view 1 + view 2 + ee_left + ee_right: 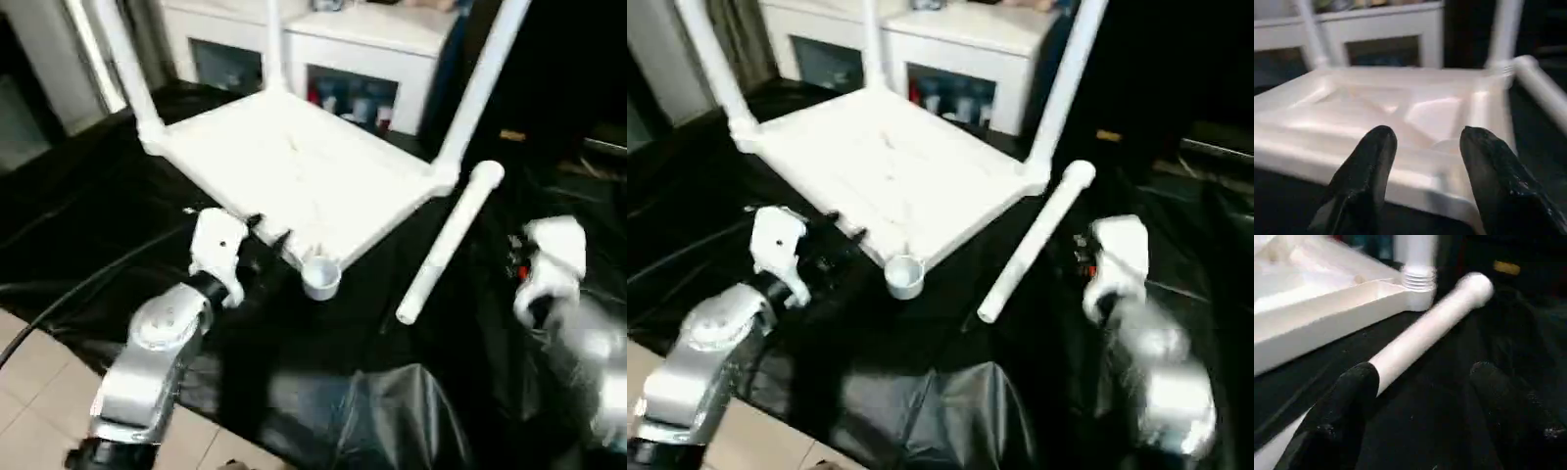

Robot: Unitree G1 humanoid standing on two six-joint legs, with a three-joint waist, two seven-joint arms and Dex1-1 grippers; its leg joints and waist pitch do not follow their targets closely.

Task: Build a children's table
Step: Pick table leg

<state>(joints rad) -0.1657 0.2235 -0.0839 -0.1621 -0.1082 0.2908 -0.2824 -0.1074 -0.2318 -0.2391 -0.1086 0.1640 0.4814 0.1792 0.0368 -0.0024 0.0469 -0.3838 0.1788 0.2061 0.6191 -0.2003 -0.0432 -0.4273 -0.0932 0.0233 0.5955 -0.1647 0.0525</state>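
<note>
The children's table top (pixel 294 171) lies upside down on black sheeting, ribbed underside up. Three white legs stand in its corner sockets: left (pixel 127 59), back (pixel 273 44) and right (pixel 482 83). The near corner socket (pixel 320 277) is empty. A loose white leg (pixel 446 245) lies on the sheeting to the right of the top. My left gripper (pixel 1425 147) is open, its fingers (pixel 1369 166) close in front of the top's near rim (pixel 1415 183), just left of the empty socket. My right gripper (pixel 1422 377) is open and holds nothing, low over the sheeting beside the loose leg (pixel 1425 328).
A white cabinet (pixel 362 49) with glass doors stands behind the table. Black sheeting (pixel 323 392) covers the work area, bunched in folds at the front. A black cable (pixel 69 294) runs from my left gripper off to the left. Tiled floor (pixel 29 392) shows at the front left.
</note>
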